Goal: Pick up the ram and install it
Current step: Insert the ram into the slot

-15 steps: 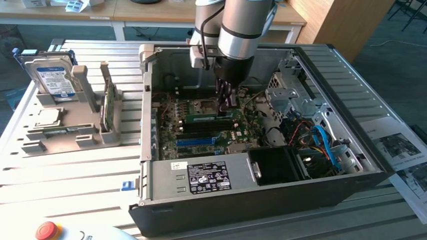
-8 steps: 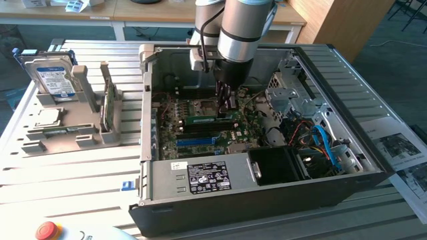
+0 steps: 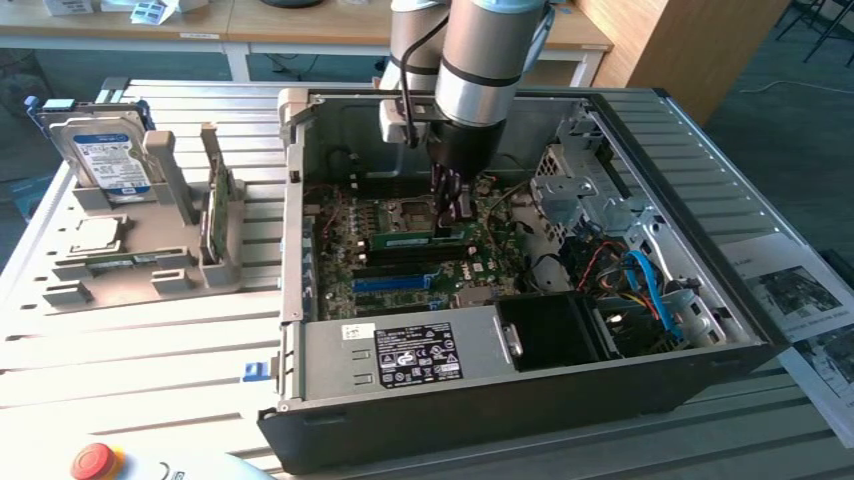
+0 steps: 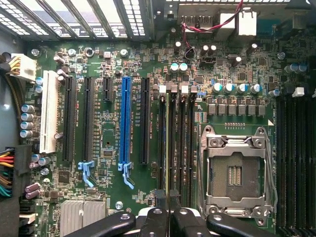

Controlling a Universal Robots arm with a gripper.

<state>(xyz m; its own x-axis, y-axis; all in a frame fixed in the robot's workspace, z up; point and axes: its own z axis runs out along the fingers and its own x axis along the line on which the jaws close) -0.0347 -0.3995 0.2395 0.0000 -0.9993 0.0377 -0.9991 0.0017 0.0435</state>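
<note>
**Ram in the gripper, over the memory slots**

The gripper (image 3: 451,205) stands inside the open computer case (image 3: 747,330), lowered to the motherboard (image 4: 108,148). Its jaws are drawn almost together and pinch the ram (image 3: 407,238) between them. The stick sits directly under the jaws, beside the CPU socket (image 4: 234,173). Its long axis runs along the black memory slots (image 4: 177,143), reaching from the fingers toward the exterior view's left. It appears as a long, narrow green board, and the wrist view catches it edge-on as a thin line over one slot. Whether it is seated in the slot or only resting above it cannot be told.
</note>
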